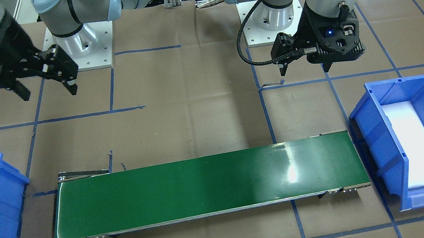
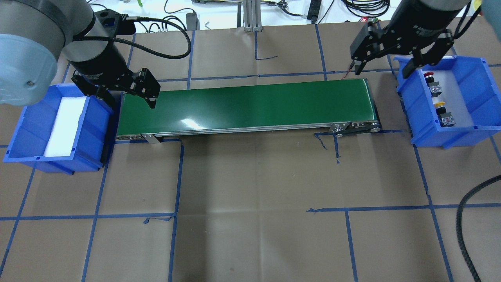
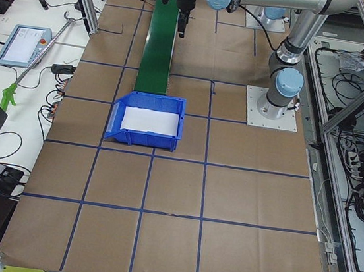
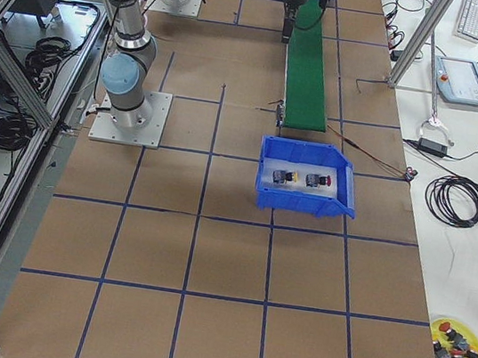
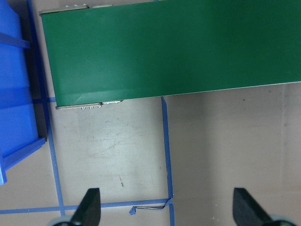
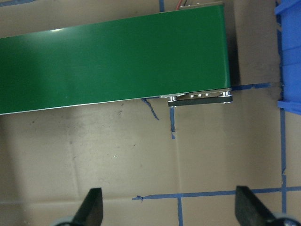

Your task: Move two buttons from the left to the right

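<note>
1. Yellow button (image 2: 443,112) and red button (image 2: 432,82) both lie in the right blue bin (image 2: 450,139), on its white liner, well apart from each other.
2. Both sit along the bin's belt-side wall. Red is nearer the far end wall, yellow nearer the robot-side end. Caps point away from the robot.
3. The green conveyor belt (image 2: 250,103) runs between the right bin and the left blue bin (image 2: 23,133), toward the worktop's operator-side edge.
4. The left bin shows only a white liner.
5. Left gripper (image 2: 131,101): fingers spread wide, holding nothing, raised by the belt's left end.
6. Right gripper (image 2: 382,70): fingers also spread, holding nothing, raised by the belt's right end, just beside the right bin.
</note>
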